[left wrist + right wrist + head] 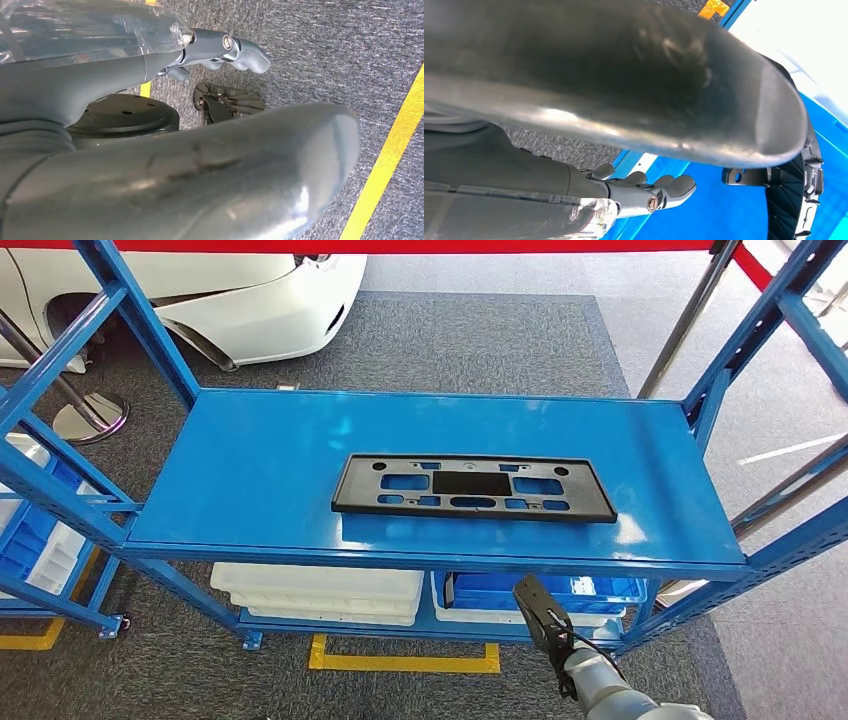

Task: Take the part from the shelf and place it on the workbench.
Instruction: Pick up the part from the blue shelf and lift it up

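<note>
Now the part (472,488) lies flat at the middle of the blue shelf (250,470), its long side toward me, so I can take it from the front edge. My right hand (545,618) is raised at five o'clock, below that edge and short of the part, fingers (674,187) stretched out with nothing in them. My left hand (220,50) hangs over the carpet, lightly curled and empty.

Setting: you stand in an automotive workshop or showroom floor. Evidence: blue steel shelf (430,475), stacked plastic bins (320,592) beneath, white car (250,295) behind (partly cropped), yellow floor tape (405,658) on grey carpet (480,340).
</note>
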Available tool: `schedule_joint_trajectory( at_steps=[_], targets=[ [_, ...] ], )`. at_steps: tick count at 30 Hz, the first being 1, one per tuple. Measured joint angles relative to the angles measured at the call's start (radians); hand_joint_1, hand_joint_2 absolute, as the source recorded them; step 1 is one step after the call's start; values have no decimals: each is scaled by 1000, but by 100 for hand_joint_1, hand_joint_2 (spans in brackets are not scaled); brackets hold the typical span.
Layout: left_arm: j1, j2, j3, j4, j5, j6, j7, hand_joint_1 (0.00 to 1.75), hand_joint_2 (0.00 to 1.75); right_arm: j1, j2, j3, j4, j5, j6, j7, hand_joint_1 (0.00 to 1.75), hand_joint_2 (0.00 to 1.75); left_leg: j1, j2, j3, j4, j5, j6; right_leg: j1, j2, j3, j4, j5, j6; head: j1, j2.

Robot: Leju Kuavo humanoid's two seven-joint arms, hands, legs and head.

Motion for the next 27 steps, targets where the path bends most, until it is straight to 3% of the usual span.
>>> schedule_joint_trajectory(
  at_steps=[27],
  targets=[
    [0,-1,-10,4,0,0,0,0,0,0,0,0,1,0,0,0,0,0,0,0,0,0,0,0,0,0,0,0,0,0,0,0]
  ],
)
